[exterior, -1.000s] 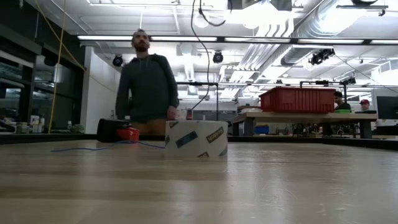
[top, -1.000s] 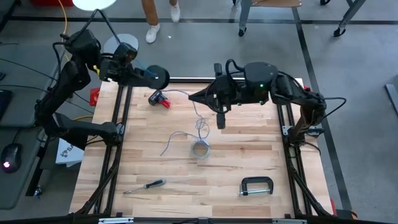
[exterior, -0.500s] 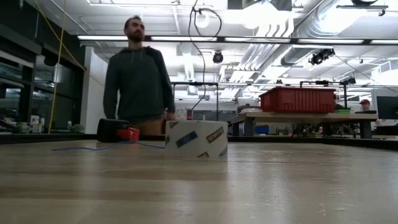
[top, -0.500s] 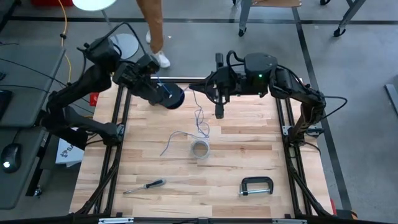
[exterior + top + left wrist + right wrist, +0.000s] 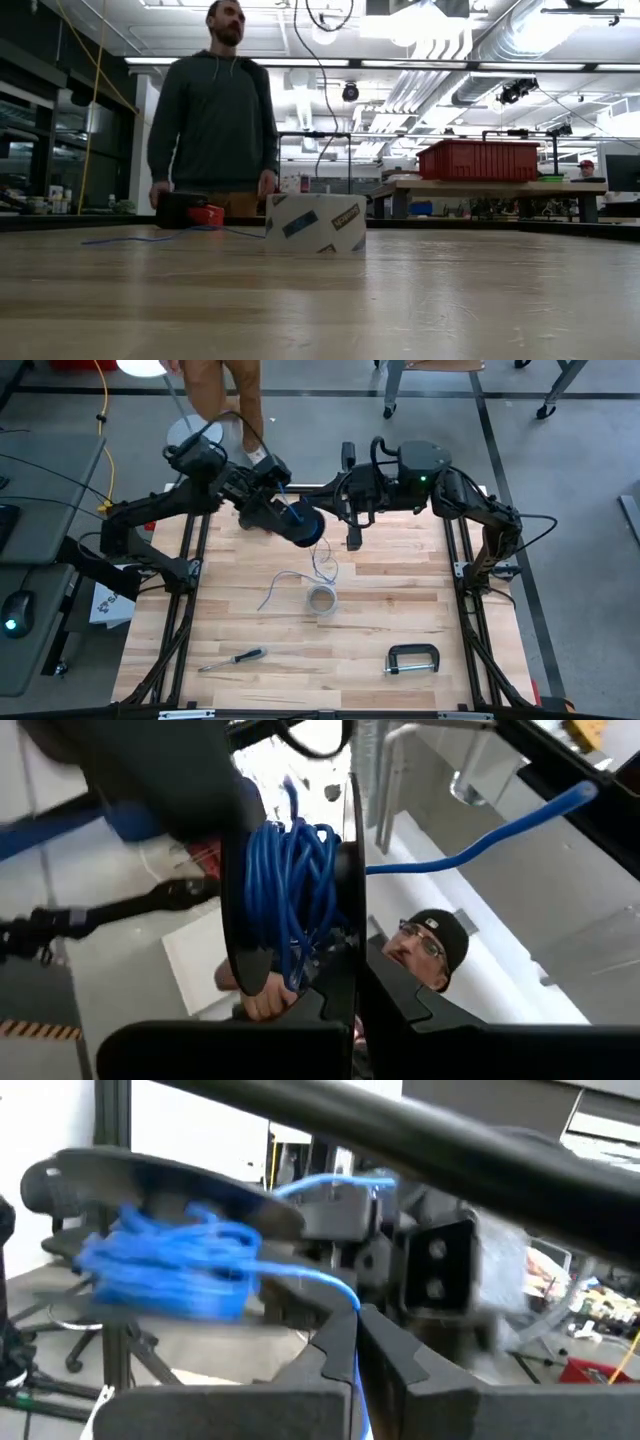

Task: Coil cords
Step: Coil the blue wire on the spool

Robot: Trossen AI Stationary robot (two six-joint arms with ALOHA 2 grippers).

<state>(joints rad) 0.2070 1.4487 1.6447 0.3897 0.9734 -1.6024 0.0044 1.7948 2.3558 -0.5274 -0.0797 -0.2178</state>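
My left gripper (image 5: 287,516) is shut on a black reel (image 5: 303,527) wound with the blue cord (image 5: 290,905), held over the table's far middle. Just right of it, my right gripper (image 5: 351,528) is shut on a free strand of the same blue cord (image 5: 300,1280). That strand runs from the reel through the fingers, and its slack loops (image 5: 323,565) lie on the table below. The blue cord (image 5: 277,588) lies loose on the wood beside a tape roll (image 5: 321,600). My left gripper pinches the reel's thin flange (image 5: 352,920) at its rim between its two fingers (image 5: 385,1005). The reel is lifted clear of the table, with the blue coil beside the fingers. My right gripper pinches one strand of the blue cord (image 5: 350,1302) between its fingertips (image 5: 335,1342), roughly level and pointing toward the reel. The strand arcs from the coil to the fingers and continues below them.
A screwdriver (image 5: 235,657) and a black clamp (image 5: 412,658) lie near the front edge. A red and black object (image 5: 190,210) sits at the far side in the low view. A person (image 5: 215,110) stands behind the table's far left.
My left gripper has swung with the reel toward the table's right and a little nearer, closing on my right gripper, and has rolled as it went. The person behind the table has stepped along its far edge.
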